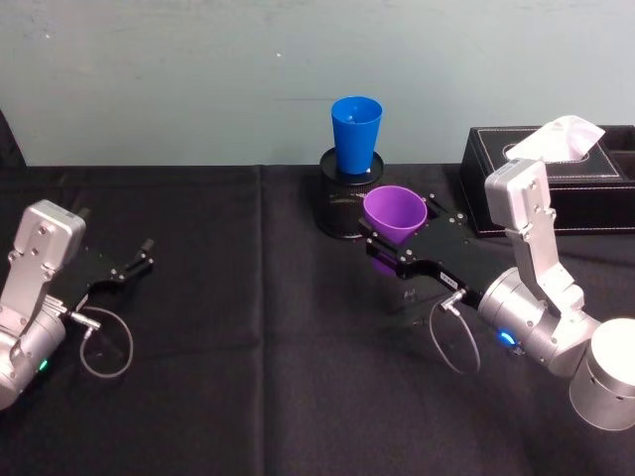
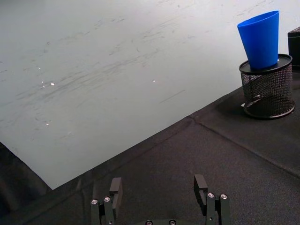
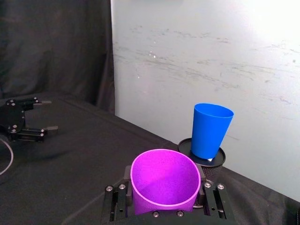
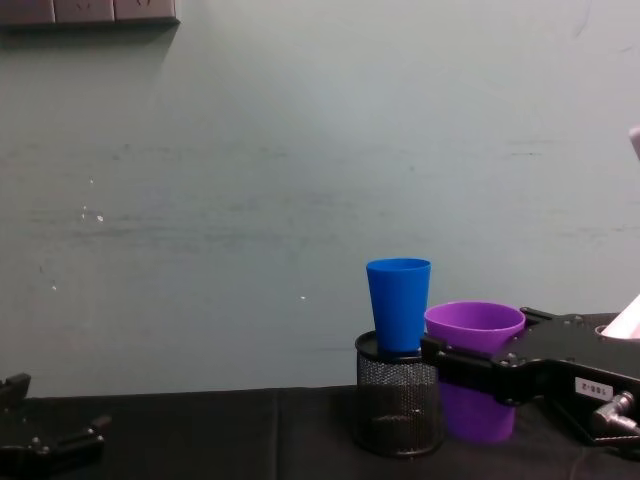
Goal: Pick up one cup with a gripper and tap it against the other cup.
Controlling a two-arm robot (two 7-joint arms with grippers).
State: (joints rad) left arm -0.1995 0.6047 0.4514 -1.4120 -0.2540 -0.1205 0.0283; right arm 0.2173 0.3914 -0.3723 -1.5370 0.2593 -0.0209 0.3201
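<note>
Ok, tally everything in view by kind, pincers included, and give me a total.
Cups: 2, purple cup in the right pincer, blue cup atop the holder.
Holder: 1.
Tissue box: 1.
Pincers: 2, left pincer open, parked at the left.
Total: 6.

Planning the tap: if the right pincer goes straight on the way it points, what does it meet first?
Probably the black mesh holder under the blue cup, with the purple cup in the right pincer touching it first. Depth is uncertain.
</note>
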